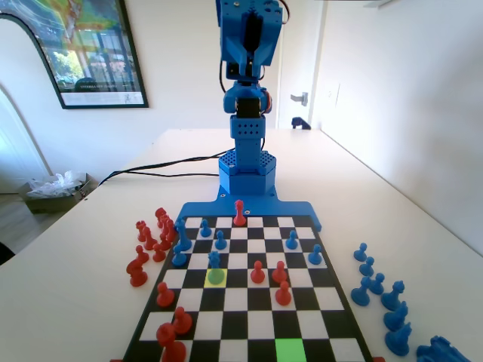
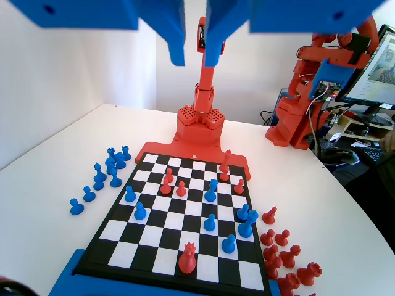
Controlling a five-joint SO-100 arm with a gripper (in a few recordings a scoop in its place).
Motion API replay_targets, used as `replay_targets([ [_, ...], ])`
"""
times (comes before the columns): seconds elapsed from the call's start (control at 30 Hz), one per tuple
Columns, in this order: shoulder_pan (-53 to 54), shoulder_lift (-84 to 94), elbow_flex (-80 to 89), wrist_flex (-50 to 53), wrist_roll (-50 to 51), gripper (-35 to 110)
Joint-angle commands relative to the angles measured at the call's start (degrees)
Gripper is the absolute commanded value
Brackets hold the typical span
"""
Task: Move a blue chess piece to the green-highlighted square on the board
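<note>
The blue chess piece (image 1: 214, 261) with a jagged top stands on the yellow-lime square (image 1: 216, 277) in the left half of the board (image 1: 249, 205) in the fixed view. In the wrist view this blue chess piece (image 2: 212, 189) is near the board's middle. The green-highlighted square (image 1: 289, 350) lies bare in the nearest row, right of centre. My gripper (image 2: 195, 57) hangs high above the board, open by a narrow gap with nothing between its jaws. The arm (image 1: 246, 113) stands folded upright at the far end.
Blue pawns (image 1: 291, 240) and red pieces (image 1: 257, 271) are scattered over the board; one red piece (image 1: 239, 213) stands in the far row. Captured red pieces (image 1: 149, 245) cluster off the left edge in the fixed view, and blue pieces (image 1: 377, 290) off the right edge.
</note>
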Motion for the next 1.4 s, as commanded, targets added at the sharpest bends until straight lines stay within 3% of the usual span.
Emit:
replay_targets([
  [0.0, 0.3, 1.1, 0.4, -0.9, 0.3, 6],
  [1.37, -0.5, -0.6, -1.5, -0.7, 1.9, 1],
])
